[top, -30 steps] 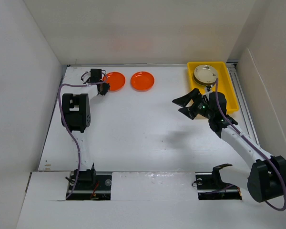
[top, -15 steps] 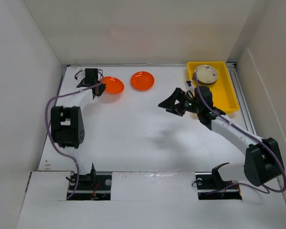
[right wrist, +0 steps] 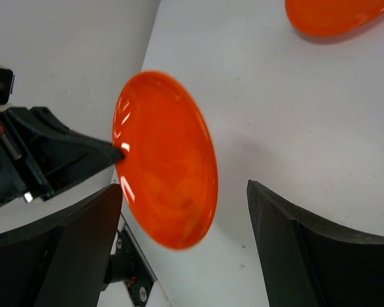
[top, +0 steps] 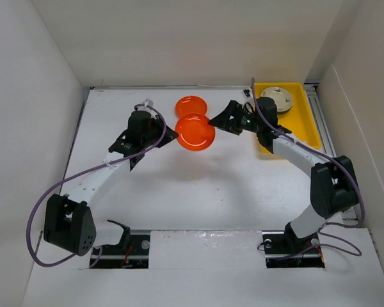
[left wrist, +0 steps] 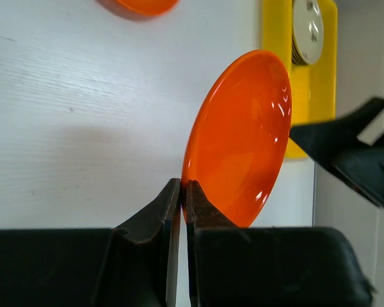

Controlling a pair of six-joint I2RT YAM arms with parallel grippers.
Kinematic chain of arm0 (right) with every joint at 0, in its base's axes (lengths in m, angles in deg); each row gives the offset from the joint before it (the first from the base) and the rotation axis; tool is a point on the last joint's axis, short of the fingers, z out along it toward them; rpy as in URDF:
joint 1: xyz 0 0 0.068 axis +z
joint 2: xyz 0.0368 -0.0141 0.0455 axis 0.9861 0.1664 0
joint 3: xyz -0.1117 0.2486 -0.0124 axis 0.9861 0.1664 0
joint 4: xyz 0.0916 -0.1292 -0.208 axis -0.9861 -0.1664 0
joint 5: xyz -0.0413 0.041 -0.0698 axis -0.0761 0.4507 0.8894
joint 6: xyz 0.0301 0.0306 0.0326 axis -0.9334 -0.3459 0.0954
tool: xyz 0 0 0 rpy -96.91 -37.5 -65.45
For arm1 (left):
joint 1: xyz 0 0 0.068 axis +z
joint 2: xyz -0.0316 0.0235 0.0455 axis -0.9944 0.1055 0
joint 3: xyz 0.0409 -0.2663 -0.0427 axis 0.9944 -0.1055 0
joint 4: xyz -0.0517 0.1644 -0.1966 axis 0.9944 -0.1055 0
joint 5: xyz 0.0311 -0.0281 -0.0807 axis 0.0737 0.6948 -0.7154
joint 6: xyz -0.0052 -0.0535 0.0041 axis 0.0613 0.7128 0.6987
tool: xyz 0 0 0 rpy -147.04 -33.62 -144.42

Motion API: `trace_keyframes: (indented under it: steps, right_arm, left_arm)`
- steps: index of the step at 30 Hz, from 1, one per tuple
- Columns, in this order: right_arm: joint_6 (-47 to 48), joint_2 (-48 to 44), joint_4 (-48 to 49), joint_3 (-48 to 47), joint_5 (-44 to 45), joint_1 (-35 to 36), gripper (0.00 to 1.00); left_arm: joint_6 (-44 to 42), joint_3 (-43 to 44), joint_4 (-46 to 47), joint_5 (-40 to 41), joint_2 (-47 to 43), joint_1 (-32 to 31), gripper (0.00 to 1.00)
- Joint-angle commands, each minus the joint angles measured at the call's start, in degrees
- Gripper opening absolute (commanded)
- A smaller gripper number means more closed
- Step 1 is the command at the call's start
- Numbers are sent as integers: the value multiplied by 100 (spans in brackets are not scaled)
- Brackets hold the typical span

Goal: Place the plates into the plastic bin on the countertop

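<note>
Above the middle of the desk (top: 198, 185), with the bin (top: 307, 125) lying at 2 o'clock, an orange plate (left wrist: 240, 141) is hanging tilted on edge. The left end effector (left wrist: 182, 185) is pinching its 9 o'clock rim. The right end effector (top: 221, 118), nearer the bin, is gaping wide at 3 o'clock, flanking the far rim and seemingly touching nothing.

You see a white matte surface (top: 198, 185) under the left end effector (top: 175, 134). Plain white walls (top: 179, 38) rise beyond and beside it. Light even.
</note>
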Motion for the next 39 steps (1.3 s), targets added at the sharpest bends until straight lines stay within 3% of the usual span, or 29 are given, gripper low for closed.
trace_keyframes:
  steps: [1, 6, 7, 9, 10, 11, 12, 13, 21, 27, 35, 37, 39]
  right_arm:
    - [-27, 211, 651, -186, -223, -43, 83]
    - [-28, 501, 651, -238, 66, 18, 82]
    - [-28, 502, 651, -238, 67, 18, 78]
    - [-80, 554, 651, -238, 14, 71, 33]
    - [-142, 554, 651, -186, 14, 71, 4]
    - [-238, 485, 651, -186, 127, 19, 0]
    - [-239, 484, 651, -133, 259, -34, 0]
    - [-378, 423, 651, -133, 408, -121, 0]
    - [-1829, 747, -209, -501, 3078, -2089, 0]
    - [-2198, 1704, -711, -1257, 3644, -3083, 0]
    - [-1891, 2847, -1625, -2972, 3679, -3286, 7]
    - [-1891, 2980, -1722, -3270, 3610, -3286, 19]
    - [-1891, 2980, -1774, -3384, 3609, -3286, 60]
  left_arm:
    - [-297, -97, 442, -934, -239, -129, 0]
    - [-191, -361, 820, -1164, -503, -190, 0]
    - [-191, -361, 820, -1164, -503, -190, 0]
    - [-191, -361, 820, -1164, -442, -190, 0]
    - [-191, -361, 759, -1060, -441, -190, 7]
    - [-130, -292, 654, -841, -363, -190, 70]
    - [-130, -291, 653, -839, -292, -190, 70]
    - [-130, -291, 566, -586, -292, -190, 100]
    - [-68, -54, 424, 190, 533, -190, 100]
    - [-68, -53, 828, 67, 1097, -190, 100]
    - [-226, -115, 758, 277, 1027, -190, 100]
    - [-297, -115, 689, 338, 974, -190, 100]
    - [-358, -115, 627, 339, 913, -190, 100]
